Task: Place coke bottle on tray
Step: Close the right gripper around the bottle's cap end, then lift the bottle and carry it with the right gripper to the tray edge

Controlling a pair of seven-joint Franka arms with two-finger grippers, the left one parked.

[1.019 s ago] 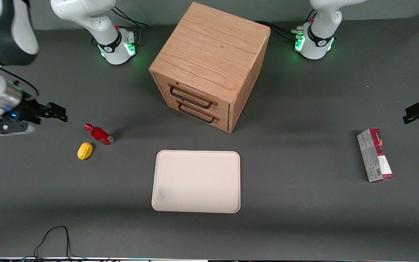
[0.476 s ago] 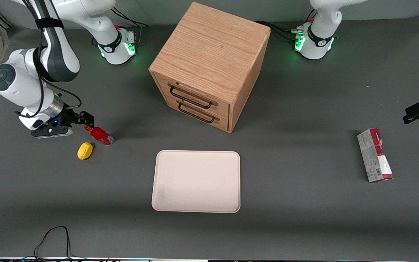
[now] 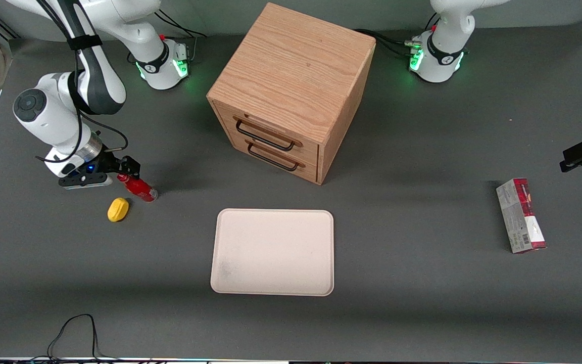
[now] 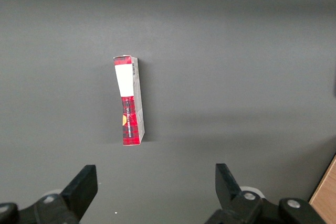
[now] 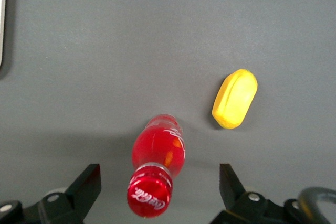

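Observation:
The coke bottle [image 3: 138,187] is small and red with a red cap. It stands on the dark table toward the working arm's end. In the right wrist view the coke bottle [image 5: 156,166] shows cap-first between my two fingers, touching neither. My gripper [image 3: 128,168] is open and sits just above the bottle's cap; it also shows in the right wrist view [image 5: 158,188]. The cream-beige tray [image 3: 273,251] lies flat near the table's middle, nearer the front camera than the cabinet, with nothing on it.
A yellow lemon-shaped lump [image 3: 118,209] lies beside the bottle, nearer the front camera; it shows in the right wrist view [image 5: 234,98] too. A wooden drawer cabinet [image 3: 291,91] stands above the tray. A red-and-grey carton [image 3: 520,215] lies toward the parked arm's end.
My gripper has moved from the table's edge toward the bottle and come down over its cap. The bottle, lump and tray have not moved.

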